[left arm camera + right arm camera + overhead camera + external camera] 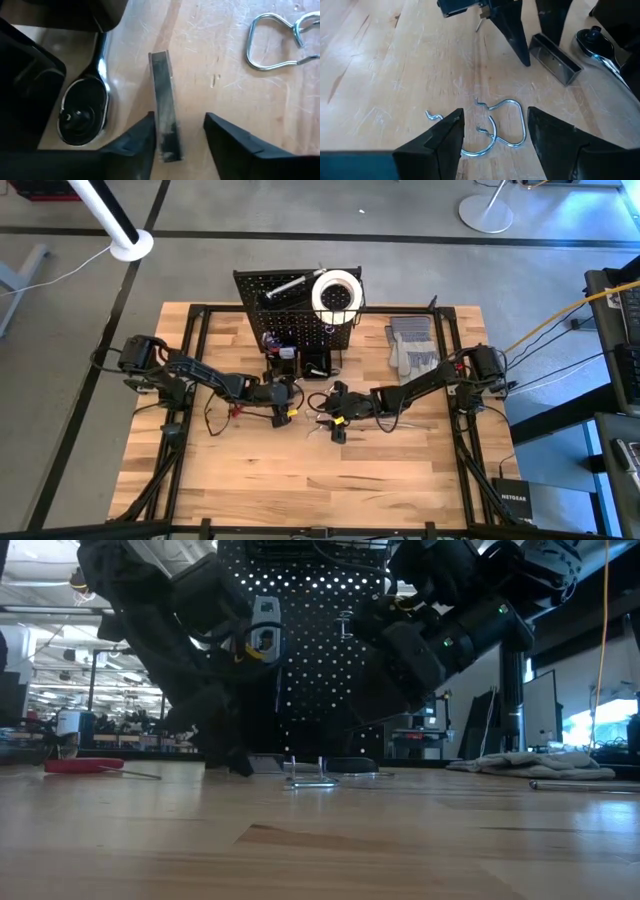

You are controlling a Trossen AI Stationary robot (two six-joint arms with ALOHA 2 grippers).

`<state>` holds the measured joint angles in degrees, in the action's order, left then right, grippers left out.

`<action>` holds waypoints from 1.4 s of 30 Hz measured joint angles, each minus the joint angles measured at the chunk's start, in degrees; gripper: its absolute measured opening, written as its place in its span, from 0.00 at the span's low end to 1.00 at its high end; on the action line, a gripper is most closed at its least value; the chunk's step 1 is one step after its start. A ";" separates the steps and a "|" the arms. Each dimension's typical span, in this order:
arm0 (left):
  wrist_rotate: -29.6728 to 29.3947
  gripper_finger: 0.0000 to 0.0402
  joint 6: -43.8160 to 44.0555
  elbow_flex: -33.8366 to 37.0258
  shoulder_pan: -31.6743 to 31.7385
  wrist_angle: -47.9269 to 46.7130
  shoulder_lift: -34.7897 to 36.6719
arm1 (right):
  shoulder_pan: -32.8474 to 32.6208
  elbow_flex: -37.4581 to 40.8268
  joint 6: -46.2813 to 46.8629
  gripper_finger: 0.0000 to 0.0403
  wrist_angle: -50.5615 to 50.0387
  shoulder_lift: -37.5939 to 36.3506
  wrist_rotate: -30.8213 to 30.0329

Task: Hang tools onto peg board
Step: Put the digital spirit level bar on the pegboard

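Note:
The black peg board (295, 310) stands upright at the table's far middle, with a white tape roll (336, 290) in its wire basket. My left gripper (178, 117) is open, low over the table in front of the board. Its fingers stand on either side of a short dark metal bar (165, 125) that lies flat. A silver ratchet head (82, 112) lies beside the bar. My right gripper (495, 112) is open and just above two silver wire hooks (505, 125) that lie on the wood. It touches nothing. My left gripper comes down from above with the dark bar's end (169, 145) between its fingers, which lie across the bar. One finger (142, 137) is right against the bar's side. Whether it touches, I cannot tell. The bar lies flat on the table.
Grey work gloves (412, 345) lie on the table right of the board. A red-handled tool (80, 765) lies on the table's left part. Two small black bins (300, 363) sit at the board's foot. The two grippers are close together. Bare wood stretches toward the near edge.

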<state>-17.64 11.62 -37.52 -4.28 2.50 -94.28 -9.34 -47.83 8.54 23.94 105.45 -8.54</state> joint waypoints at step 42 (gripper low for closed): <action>-0.68 0.14 4.20 -11.34 -10.58 -0.36 0.67 | 0.00 0.02 -3.21 0.12 6.09 -1.73 6.39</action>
<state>-18.32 15.82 -48.86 -14.86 2.14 -93.61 -9.34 -47.81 5.32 30.04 103.72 -2.15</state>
